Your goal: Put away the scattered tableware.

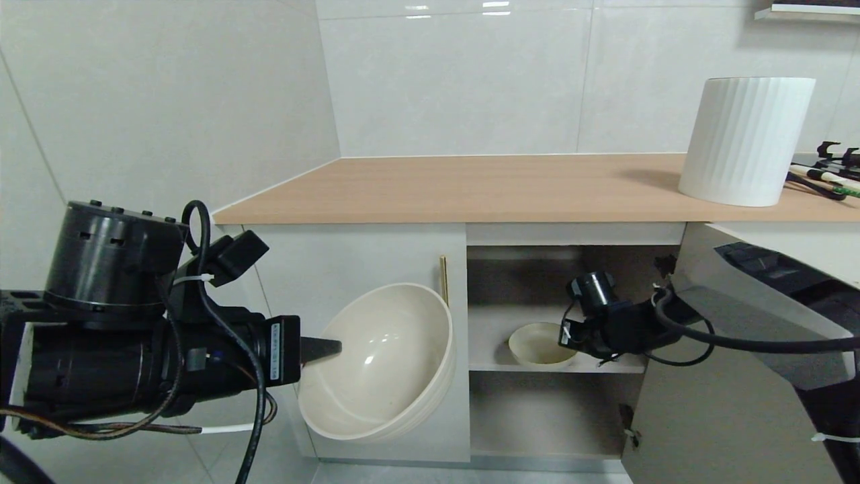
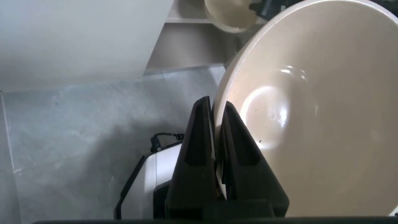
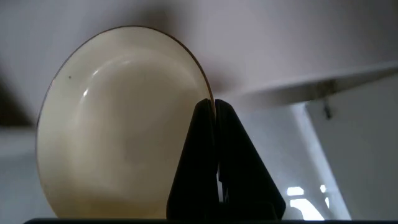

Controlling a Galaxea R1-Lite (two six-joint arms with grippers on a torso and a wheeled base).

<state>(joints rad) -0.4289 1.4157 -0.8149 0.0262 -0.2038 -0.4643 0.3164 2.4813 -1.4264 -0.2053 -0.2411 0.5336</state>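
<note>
Bowl (image 1: 386, 363), deep, glossy cream, in left gripper (image 1: 330, 348); small bowl (image 1: 536, 344) in right gripper (image 1: 563, 338)

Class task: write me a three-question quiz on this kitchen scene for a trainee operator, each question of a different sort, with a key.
1. True or false: the left gripper is shut on the rim of the large bowl.
2. Where is the small bowl? A) on the countertop B) inside the open cabinet C) on the floor
3. Fill in: the right gripper holds the small bowl by its ____.
Key: 1 true; 2 B; 3 rim.
</note>
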